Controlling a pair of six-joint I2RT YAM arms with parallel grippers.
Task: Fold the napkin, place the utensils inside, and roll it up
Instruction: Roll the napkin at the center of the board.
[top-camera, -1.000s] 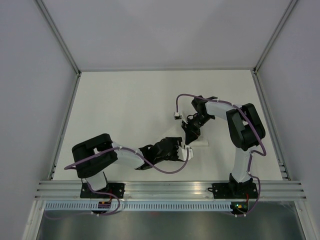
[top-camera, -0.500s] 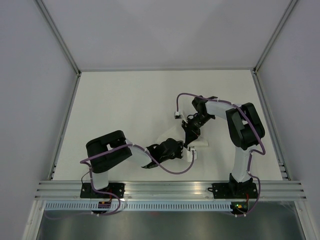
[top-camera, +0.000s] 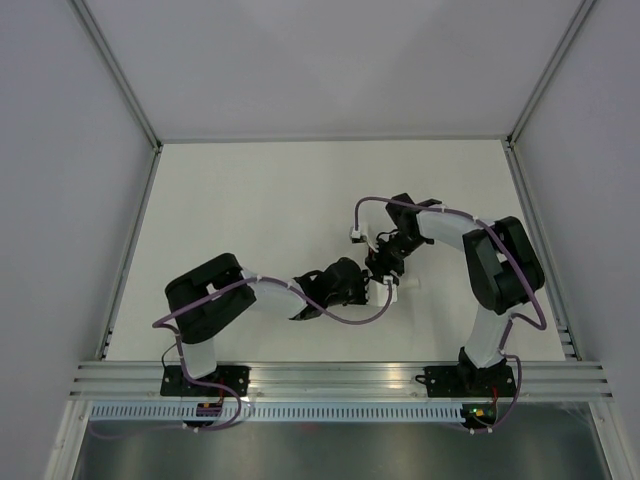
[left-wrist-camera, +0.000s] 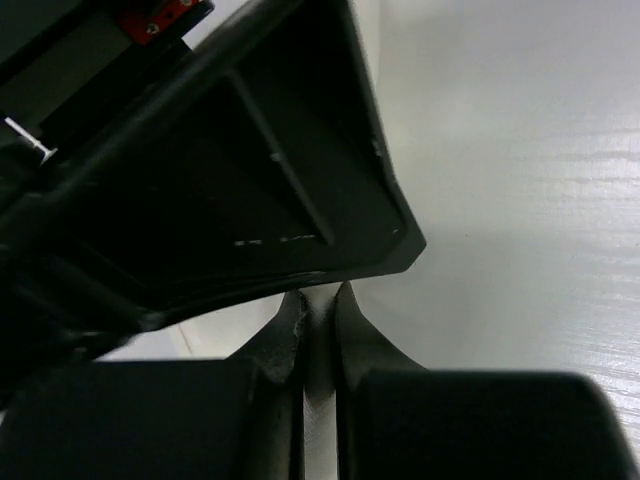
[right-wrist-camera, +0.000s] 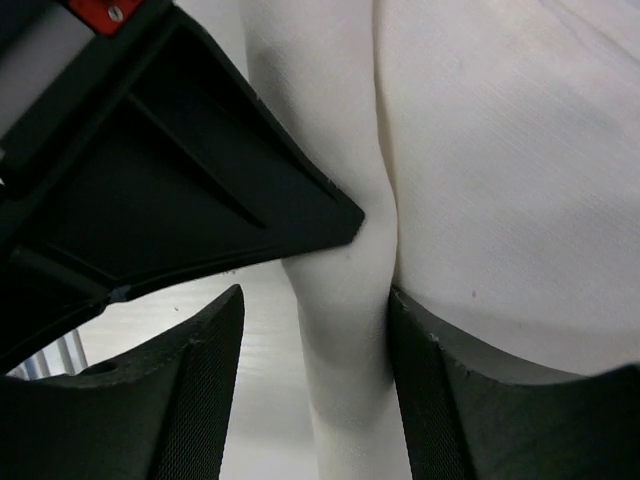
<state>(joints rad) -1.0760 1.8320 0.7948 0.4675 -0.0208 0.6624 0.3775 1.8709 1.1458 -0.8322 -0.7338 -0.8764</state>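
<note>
my left arm has swung in to the right since a moment ago, so my left gripper (top-camera: 374, 291) now sits just beside my right gripper (top-camera: 386, 268). the loose flap of cloth that showed to the left of them is out of sight. nearest, at the left wrist, my fingers (left-wrist-camera: 352, 335) are drawn almost together, with only a thin pale strip between them. i cannot tell whether that strip is cloth or the table (top-camera: 250, 200). just to the right of that gripper lies the napkin (top-camera: 407, 287), a short white roll, most of it hidden under both wrists from above. a little farther, my right jaws stand apart and straddle a raised ridge of the napkin. the right pad (right-wrist-camera: 430, 395) lies against the cloth, while the left pad stands off it with a strip of table showing between.
</note>
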